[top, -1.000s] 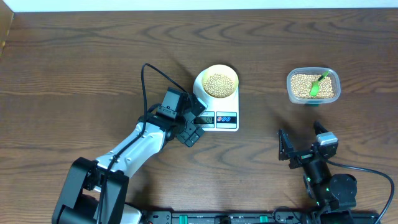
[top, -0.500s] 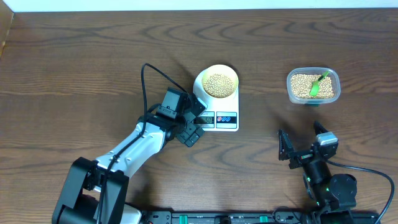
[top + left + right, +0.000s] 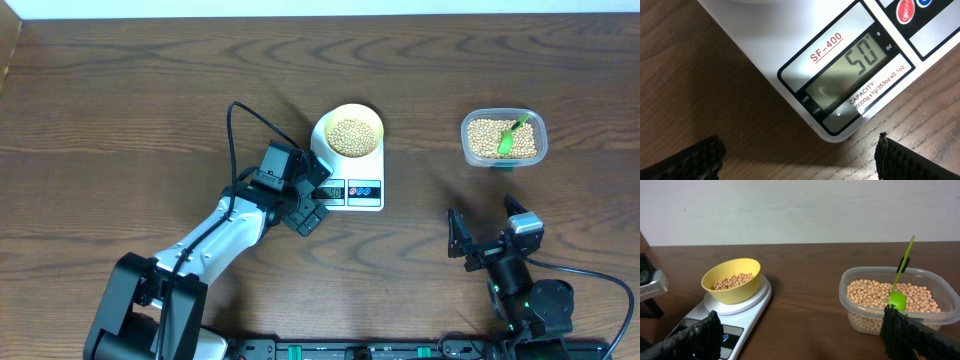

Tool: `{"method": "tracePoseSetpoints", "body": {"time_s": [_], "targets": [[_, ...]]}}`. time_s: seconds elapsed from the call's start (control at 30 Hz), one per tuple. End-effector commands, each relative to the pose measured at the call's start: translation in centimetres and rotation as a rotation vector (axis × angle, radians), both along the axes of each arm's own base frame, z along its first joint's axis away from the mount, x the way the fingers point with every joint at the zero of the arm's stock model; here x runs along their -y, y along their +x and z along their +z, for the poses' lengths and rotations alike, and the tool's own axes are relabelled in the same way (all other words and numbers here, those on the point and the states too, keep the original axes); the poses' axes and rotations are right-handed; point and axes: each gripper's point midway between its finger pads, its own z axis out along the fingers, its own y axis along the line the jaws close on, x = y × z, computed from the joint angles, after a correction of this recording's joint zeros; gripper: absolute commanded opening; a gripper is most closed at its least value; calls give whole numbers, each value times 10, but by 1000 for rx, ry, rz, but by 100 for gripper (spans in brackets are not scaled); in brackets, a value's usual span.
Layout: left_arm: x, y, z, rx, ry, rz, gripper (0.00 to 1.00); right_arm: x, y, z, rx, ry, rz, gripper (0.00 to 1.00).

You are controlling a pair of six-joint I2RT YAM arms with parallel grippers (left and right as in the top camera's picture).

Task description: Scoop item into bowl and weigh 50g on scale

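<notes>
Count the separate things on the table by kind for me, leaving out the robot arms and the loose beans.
yellow bowl: 1
white scale: 1
clear container: 1
green scoop: 1
Total: 4

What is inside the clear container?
The container holds beans and a green scoop standing in them. The beans hide its floor and the scoop's lower edge.

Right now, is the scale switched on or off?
On. The scale has a display showing the digits 50 in the left wrist view, while the bowl of beans stands on it.
</notes>
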Motion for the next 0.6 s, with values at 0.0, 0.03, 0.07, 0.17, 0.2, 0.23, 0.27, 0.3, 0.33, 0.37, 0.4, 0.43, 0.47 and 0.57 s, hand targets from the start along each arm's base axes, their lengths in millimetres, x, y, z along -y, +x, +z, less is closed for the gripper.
{"method": "tracePoseSetpoints", "body": {"time_s": [0.0,0.03,0.07,0.17,0.2,0.23,0.27,0.3,0.33,0.37,0.4,0.43,0.47,0.57], "targets": [[-3,0,-4,-6,16,-8,98,-2,-1,0,-1,11,7,99],[-3,-1,-4,-7,17,-8,98,-2,-1,0,-1,11,7,99],[-3,0,-4,-6,16,-8,98,-2,-1,0,-1,11,7,99],[-3,0,-4,-6,16,-8,98,-2,-1,0,-1,11,7,99],[-3,0,-4,-6,16,-8,98,-2,-1,0,-1,11,7,99],[-3,0,-4,-6,16,-8,98,-2,-1,0,-1,11,7,99],[-3,0,-4,-6,16,-8,98,-2,-1,0,-1,11,7,99],[-3,0,-4,-7,17,-8,98,-2,-1,0,-1,11,7,99],[-3,0,-4,-6,16,-8,98,-2,-1,0,-1,11,7,99],[-3,0,-4,-6,16,-8,98,-2,-1,0,-1,11,7,99],[-3,0,-4,-6,16,-8,98,-2,-1,0,-1,11,7,99],[-3,0,-4,-6,16,-8,98,-2,-1,0,-2,11,7,99],[-3,0,-4,-6,16,-8,98,-2,-1,0,-1,11,7,99],[-18,-8,-11,-38,92,16,98,-2,-1,0,-1,11,7,99]]}}
